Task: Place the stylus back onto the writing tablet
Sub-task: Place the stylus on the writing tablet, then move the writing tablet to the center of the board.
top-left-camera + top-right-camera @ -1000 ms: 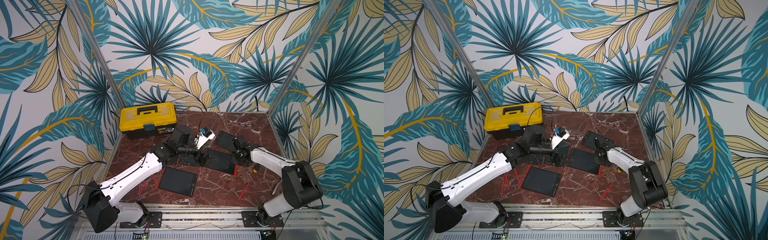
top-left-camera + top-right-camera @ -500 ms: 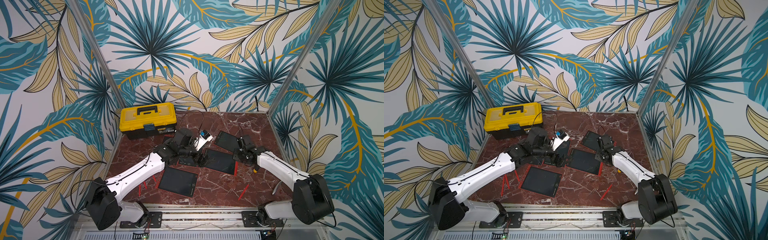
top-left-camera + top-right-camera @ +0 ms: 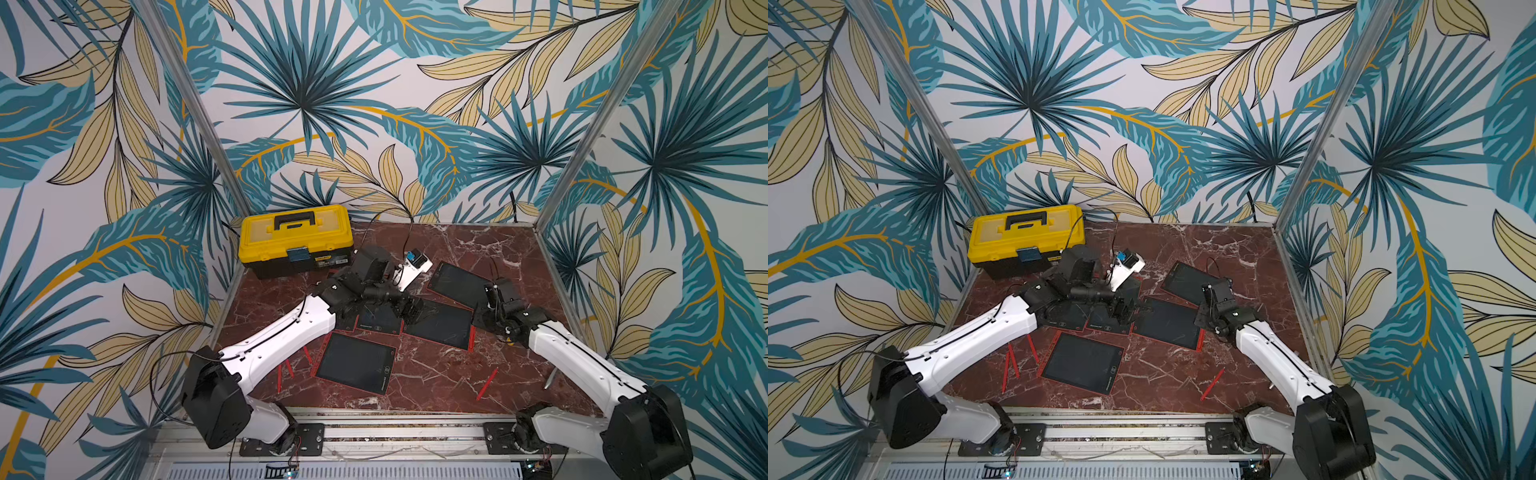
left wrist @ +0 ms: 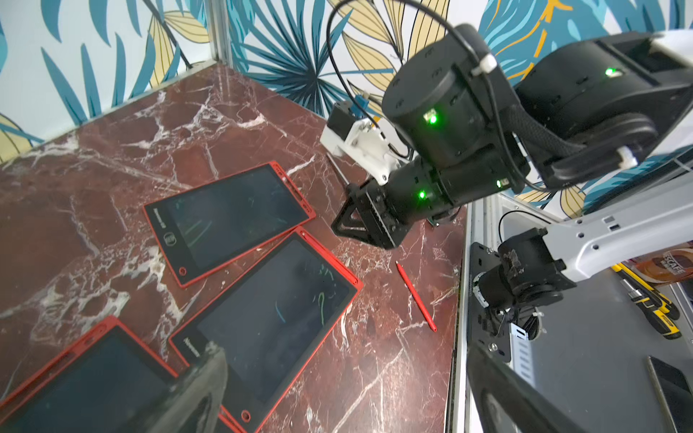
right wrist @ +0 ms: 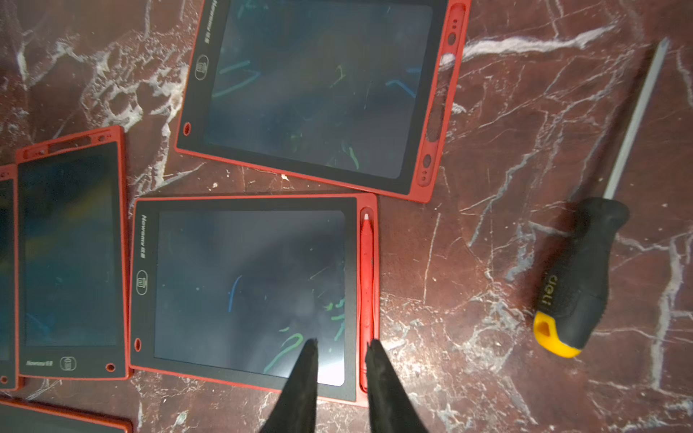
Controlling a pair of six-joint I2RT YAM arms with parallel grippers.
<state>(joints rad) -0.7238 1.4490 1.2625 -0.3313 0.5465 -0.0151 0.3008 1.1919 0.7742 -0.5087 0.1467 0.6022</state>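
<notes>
Hovering over the writing tablet (image 5: 247,292) at its stylus-side corner, the right gripper (image 5: 342,343) holds its jaws slightly apart on nothing, plainly the nearer arm; the left gripper (image 4: 345,360) gapes wide by the tablet's opposite edge. The red stylus (image 5: 366,277) lies seated in the tablet's side groove, long axis along that edge, white tip pointing away from the jaws, rear end tucked under one finger. Lettering: "Newsmy" on the tablet's bezel, "deli" on the screwdriver (image 5: 577,277) beyond the stylus edge.

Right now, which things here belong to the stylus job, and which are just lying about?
Job: red plastic stylus in its slot; red-framed black writing tablet.
Lying about: yellow plastic toolbox; black-handled yellow-capped screwdriver.
</notes>
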